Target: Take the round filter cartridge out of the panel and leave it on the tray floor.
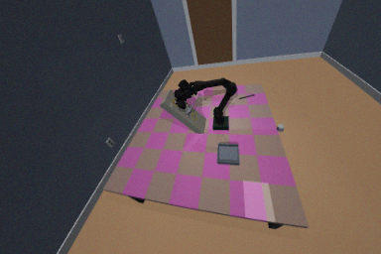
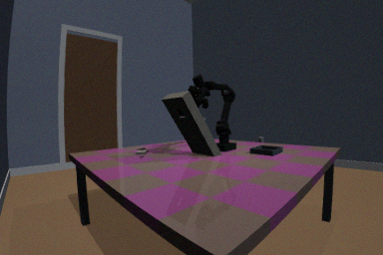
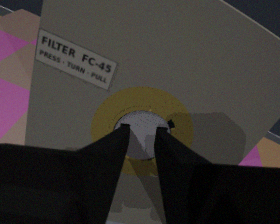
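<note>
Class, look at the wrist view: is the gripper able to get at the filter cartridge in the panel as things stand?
Probably yes. The gripper is already at the panel, its fingers closed on the filter cartridge inside the yellow ring. Nothing stands between them.

Grey panel (image 3: 191, 65) with a yellow ring (image 3: 103, 117), grey cartridge (image 3: 141, 125), pink-and-tan checkered table (image 1: 198, 187).
</note>
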{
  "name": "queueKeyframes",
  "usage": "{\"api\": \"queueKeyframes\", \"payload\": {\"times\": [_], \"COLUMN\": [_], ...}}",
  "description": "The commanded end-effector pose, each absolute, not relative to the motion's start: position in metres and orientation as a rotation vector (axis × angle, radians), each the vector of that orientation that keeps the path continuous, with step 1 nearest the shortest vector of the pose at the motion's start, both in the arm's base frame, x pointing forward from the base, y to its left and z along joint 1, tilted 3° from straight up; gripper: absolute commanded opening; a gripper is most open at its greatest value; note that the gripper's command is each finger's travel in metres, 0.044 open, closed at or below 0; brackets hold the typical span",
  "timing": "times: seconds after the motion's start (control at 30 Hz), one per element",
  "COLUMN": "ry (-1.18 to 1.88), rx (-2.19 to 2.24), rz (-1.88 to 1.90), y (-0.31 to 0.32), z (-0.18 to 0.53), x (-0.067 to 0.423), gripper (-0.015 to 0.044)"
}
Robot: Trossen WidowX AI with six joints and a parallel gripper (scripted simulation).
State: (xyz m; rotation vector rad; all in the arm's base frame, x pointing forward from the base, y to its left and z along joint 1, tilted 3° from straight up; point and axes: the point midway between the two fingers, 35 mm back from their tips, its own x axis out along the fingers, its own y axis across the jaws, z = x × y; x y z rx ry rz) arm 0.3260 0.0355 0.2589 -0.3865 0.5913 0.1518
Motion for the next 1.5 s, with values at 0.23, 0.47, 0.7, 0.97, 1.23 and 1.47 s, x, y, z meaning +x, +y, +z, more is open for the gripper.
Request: {"api": "queueKeyframes", "payload": {"times": [0.23,0.47,0.7,0.97,1.23,1.47], "ry": [0.564,0.537,0.532,0.537,0.537,0.537], "rx": [-0.752,-0.988,-1.024,-0.987,-0.987,-0.987], "rz": [0.262,0.335,0.346,0.334,0.334,0.334], "y": [0.0358,0.0358,0.0358,0.0358,0.0358,0.0358], "z": [0.2560,0.2558,0.2554,0.2551,0.2551,0.2551], "x": [0.3316,0.3318,0.3325,0.3328,0.3328,0.3328], "gripper": [0.0000,0.0000,0.0000,0.0000,0.0000,0.0000]}}
